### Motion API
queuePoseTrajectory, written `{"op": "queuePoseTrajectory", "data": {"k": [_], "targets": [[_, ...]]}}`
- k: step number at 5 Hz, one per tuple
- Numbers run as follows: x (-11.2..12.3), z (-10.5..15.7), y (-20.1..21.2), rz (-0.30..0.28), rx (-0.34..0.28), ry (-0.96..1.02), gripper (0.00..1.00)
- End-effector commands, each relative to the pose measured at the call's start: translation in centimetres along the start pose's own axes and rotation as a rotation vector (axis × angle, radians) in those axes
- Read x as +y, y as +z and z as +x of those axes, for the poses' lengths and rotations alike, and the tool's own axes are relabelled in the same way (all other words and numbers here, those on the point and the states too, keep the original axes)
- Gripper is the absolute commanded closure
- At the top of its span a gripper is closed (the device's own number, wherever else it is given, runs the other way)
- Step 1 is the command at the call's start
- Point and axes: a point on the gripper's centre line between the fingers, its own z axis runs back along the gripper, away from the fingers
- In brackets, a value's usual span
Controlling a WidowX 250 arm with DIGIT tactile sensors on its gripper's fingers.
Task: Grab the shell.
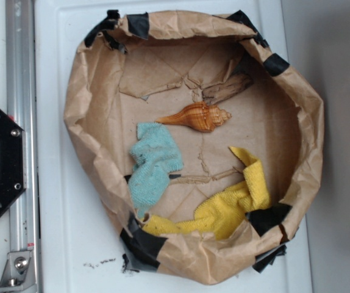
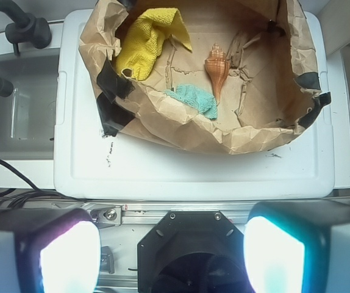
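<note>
- The shell point(image 1: 197, 116) lies on its side on the floor of a round brown paper basin point(image 1: 83, 97), slightly above the middle of it in the exterior view.
- It is glossy orange-brown with ridged whorls; in the exterior view its thin pointed tail aims left and its spiral end aims right.
- Just above and to the right of the shell in that view sits a grey-brown piece of driftwood point(image 1: 227, 89); whether the two touch cannot be told.
- A light blue cloth point(image 1: 153, 165) lies crumpled below and to the left of the shell, its upper edge close to the shell's tail.
- A yellow cloth point(image 1: 236, 204) is bunched against the lower wall of the basin, well apart from the shell.
- The basin's rim is folded over and patched with strips of black tape point(image 1: 275, 64); it stands on a white counter point(image 1: 59, 232).
- In the wrist view the shell point(image 2: 217, 68) appears far off near the top of the picture, upright in the frame, with nothing touching it.
- The gripper point(image 2: 172, 253) shows at the bottom of the wrist view; its two fingers point(image 2: 65, 256) glow at the left and right corners, spread wide, so the jaws are released and grasp nothing.
- The gripper hangs outside the basin, over the robot's black base point(image 2: 187, 244).
</note>
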Motion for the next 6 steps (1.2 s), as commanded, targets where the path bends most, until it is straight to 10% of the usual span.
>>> {"op": "queuePoseTrajectory", "data": {"k": [1,3,4,6], "targets": [[0.0,0.0,0.0,0.000,0.000,0.000,0.00],[5.2,9.6,-8.5,0.273,-0.099,-0.038,0.00],[5.2,13.3,-11.1,0.204,-0.103,-0.050,0.00],[4.5,12.8,-18.0,0.255,0.031,-0.137,0.00]]}}
